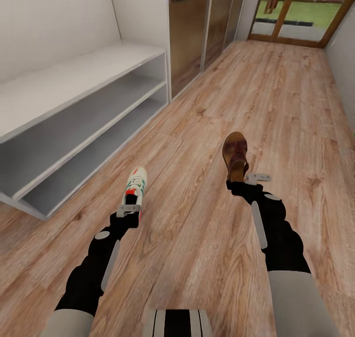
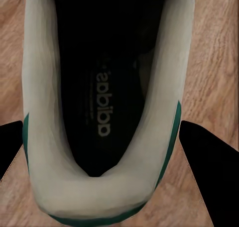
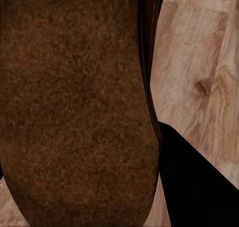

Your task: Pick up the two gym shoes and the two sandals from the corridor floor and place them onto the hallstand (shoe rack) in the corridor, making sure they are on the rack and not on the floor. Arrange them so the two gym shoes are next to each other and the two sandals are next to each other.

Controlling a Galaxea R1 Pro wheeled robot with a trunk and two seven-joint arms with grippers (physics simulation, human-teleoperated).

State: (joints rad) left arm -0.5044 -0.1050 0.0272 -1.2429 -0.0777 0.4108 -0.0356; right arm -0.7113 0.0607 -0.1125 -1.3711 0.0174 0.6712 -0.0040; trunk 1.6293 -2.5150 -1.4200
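A white gym shoe (image 1: 135, 182) with green stripes and red-orange accents sits at the tip of my left gripper (image 1: 130, 205), toe pointing away. In the left wrist view its heel (image 2: 104, 187) lies between both black fingers (image 2: 204, 157), which press on its sides. A dark brown sandal (image 1: 235, 152) sits at my right gripper (image 1: 244, 178), over the corridor floor (image 1: 197, 238). The right wrist view shows the sandal's brown surface (image 3: 74, 107) against one black finger (image 3: 194, 182). The hallstand (image 1: 74, 81), pale with two open shelf levels, stands at left.
Wood-and-glass cupboard doors (image 1: 197, 26) line the left wall beyond the hallstand. A framed glass door (image 1: 301, 16) to a green yard closes the corridor's far end. A pale wall (image 1: 343, 56) runs along the right. Plank floor stretches ahead between them.
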